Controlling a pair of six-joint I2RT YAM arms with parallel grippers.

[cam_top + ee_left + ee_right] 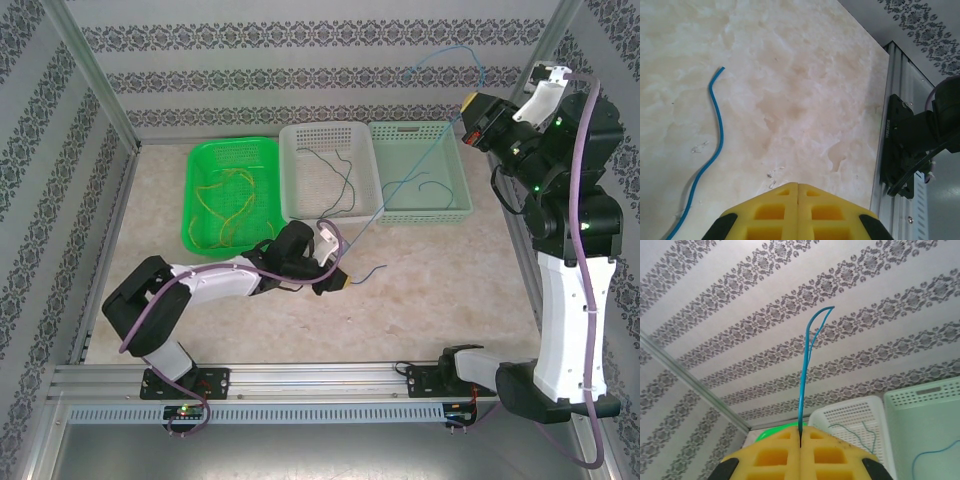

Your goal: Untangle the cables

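My right gripper (pixel 468 105) (pixel 800 429) is raised at the back right, shut on a thin blue cable (pixel 410 175) (pixel 802 385). A short doubled end of that cable sticks up above the jaws. The rest slants down to the table beside my left gripper (pixel 343 283) (pixel 798 185). Its tail (pixel 715 130) lies on the marble just beyond that gripper's tips. The left jaws are pressed together low over the table with nothing between them. Yellow cables (pixel 230 200), green cables (pixel 340 180) (pixel 862 432) and another blue cable (pixel 420 185) (pixel 930 455) lie in the baskets.
Three baskets stand in a row at the back: a green one (pixel 190 200), a white one (pixel 290 135) (pixel 850 415) and a pale green one (pixel 465 170) (pixel 925 410). The aluminium rail (pixel 300 378) with the arm bases (pixel 910 145) runs along the near edge. Patterned walls enclose the table.
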